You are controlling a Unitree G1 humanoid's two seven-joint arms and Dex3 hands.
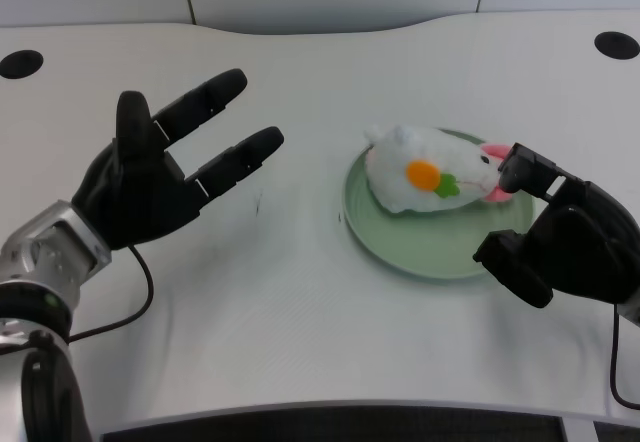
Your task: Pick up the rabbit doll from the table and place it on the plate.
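A: How is the left hand (150,187) positioned?

B: It is seen at the left of the head view, raised over the white table (270,302). Its fingers (238,157) are spread wide and stretched toward the plate. Nothing is held in it, and nothing is touched by it.

A: Where is the rabbit doll (425,170) located?

B: The doll is found lying on its side on the green plate (400,242), right of the table's centre. A white plush body, an orange carrot patch with a green top, and pink ears are seen. The ears are pointed toward the right.

A: How is the doll placed relative to the left hand?

B: The two are well apart; a bare strip of table is seen between the fingertips and the plate's rim.

A: What else is shown?

B: The right hand (565,237) is seen at the plate's right edge, with one fingertip just beside the doll's ears; contact cannot be confirmed. Two dark round holes (20,63) are noted at the table's far corners.
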